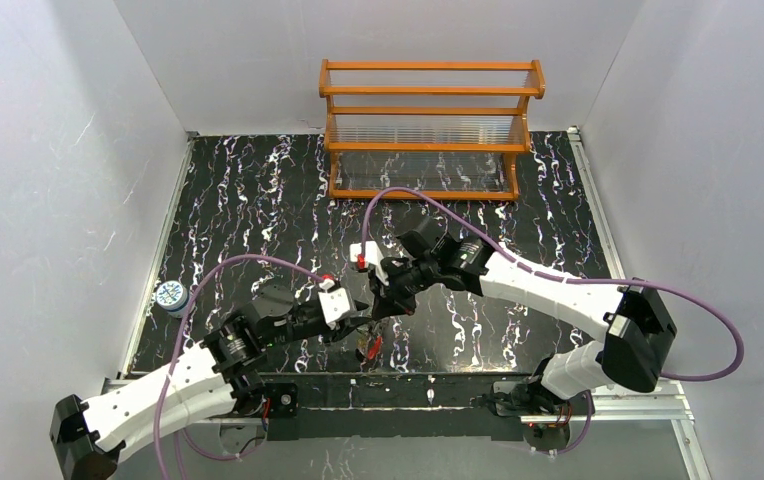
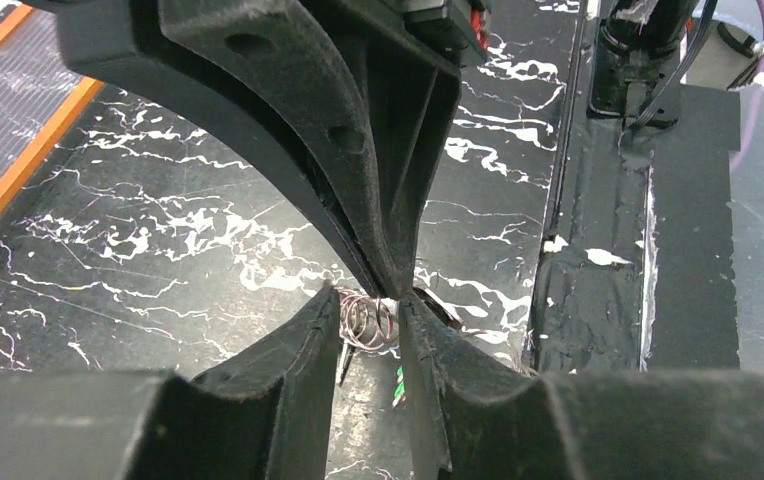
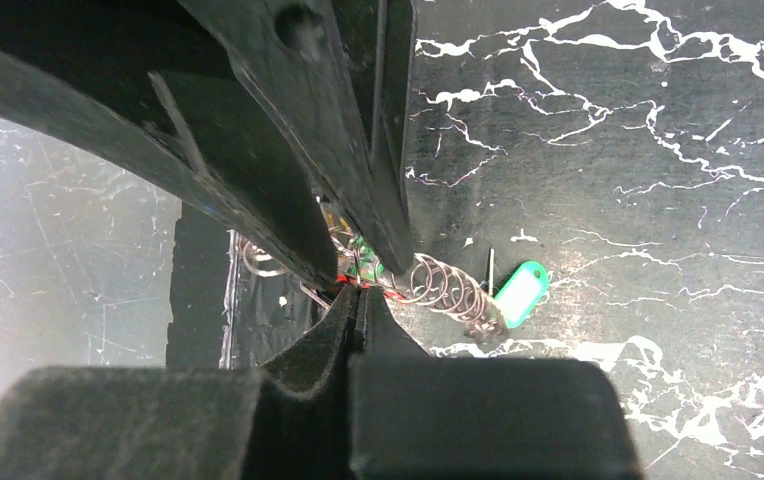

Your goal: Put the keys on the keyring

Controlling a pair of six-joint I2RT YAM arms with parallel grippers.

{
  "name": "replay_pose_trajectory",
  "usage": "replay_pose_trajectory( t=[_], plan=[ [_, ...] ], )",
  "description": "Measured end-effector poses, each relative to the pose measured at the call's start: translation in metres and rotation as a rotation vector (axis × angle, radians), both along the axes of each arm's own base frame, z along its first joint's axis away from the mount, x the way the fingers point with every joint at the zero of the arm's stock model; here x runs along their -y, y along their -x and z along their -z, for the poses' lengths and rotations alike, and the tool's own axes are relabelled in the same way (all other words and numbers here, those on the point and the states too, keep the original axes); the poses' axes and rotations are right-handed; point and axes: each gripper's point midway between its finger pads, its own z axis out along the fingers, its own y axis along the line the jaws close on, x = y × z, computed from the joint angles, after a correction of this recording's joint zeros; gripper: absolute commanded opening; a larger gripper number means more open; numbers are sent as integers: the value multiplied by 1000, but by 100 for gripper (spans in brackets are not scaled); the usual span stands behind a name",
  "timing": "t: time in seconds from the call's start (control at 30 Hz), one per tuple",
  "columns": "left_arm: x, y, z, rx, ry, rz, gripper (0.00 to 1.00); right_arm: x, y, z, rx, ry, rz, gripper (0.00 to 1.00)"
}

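Jaws of the right gripper (image 3: 360,292) press together at one end of the keyring (image 3: 446,290) chain's coils, those of the left gripper (image 2: 370,312) stand slightly apart around the coils, a green key (image 3: 519,293) sits at the chain's far end, and the wooden rack (image 1: 428,90) stands well behind.

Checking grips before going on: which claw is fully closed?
The right claw: its fingers are pressed together at the tips. The left claw has its fingers standing apart, with thin metal rings in the gap.
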Motion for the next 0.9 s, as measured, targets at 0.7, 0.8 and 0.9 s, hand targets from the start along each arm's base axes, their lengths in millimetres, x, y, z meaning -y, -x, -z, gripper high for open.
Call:
replay_pose_trajectory(
  t=[0.7,0.8,0.9],
  plan=[
    [9,-3,22,-35,-76,28,0,3,1,4,18,34,5,1],
    [8,-3,22,-35,-77,25,0,3,-1,4,25,36,13,23],
    [6,-3,22,-34,-79,14,0,2,-5,3,34,34,43,49]
  ],
)
